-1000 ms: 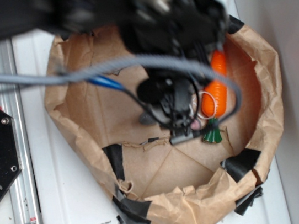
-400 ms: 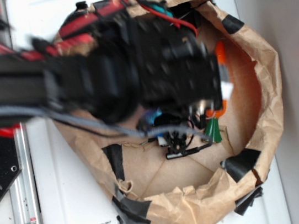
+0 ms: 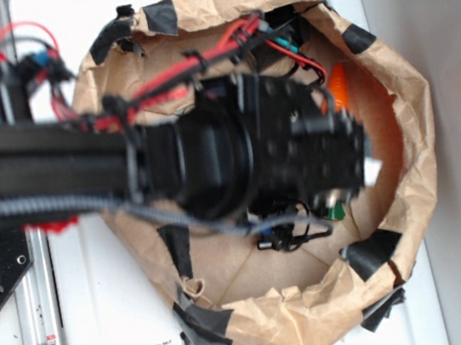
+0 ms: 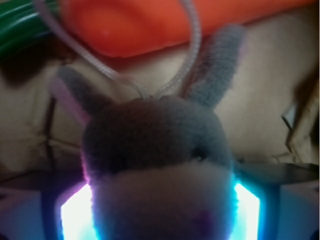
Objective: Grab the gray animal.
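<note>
A gray animal (image 4: 157, 165), a plush toy with a pale muzzle and two upright ears, fills the wrist view head-on, so close that its face is blurred. A bright glow shows at either side of its cheeks. Whether the gripper (image 3: 295, 234) is clamped on the toy or merely around it cannot be told; the fingers show only at the bottom corners of the wrist view and are only a small dark tangle in the exterior view. A white loop (image 4: 192, 47) rises from between the ears toward an orange carrot (image 4: 165, 22) lying just beyond. In the exterior view the black arm (image 3: 126, 166) reaches from the left, low over a brown paper nest (image 3: 407, 113), hiding the toy.
</note>
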Motion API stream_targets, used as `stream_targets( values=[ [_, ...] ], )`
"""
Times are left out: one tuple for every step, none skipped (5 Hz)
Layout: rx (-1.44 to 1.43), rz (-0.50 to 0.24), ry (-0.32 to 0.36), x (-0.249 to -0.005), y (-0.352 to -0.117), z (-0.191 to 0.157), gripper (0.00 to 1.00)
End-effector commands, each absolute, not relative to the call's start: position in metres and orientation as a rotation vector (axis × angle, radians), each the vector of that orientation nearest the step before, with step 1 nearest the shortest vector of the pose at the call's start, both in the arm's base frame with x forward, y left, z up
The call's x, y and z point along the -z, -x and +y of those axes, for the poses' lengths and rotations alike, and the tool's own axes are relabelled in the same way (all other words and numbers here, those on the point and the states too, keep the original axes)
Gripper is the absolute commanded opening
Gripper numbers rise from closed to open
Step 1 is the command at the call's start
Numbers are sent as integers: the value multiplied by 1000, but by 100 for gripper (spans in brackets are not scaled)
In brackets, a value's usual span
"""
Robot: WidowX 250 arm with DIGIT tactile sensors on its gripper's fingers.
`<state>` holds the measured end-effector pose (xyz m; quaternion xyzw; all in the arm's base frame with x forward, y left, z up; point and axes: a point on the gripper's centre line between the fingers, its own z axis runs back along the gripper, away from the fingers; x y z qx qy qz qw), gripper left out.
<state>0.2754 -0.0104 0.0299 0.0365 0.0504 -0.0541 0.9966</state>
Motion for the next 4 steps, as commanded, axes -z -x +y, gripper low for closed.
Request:
stream_targets(
  values=[
    [91, -85, 92, -144, -274, 18, 0],
    [-32, -84, 111, -193, -254, 19, 0],
    [-202, -194, 79, -219, -243, 10, 0],
    [-244, -161, 20, -217, -246, 7, 0]
  ],
)
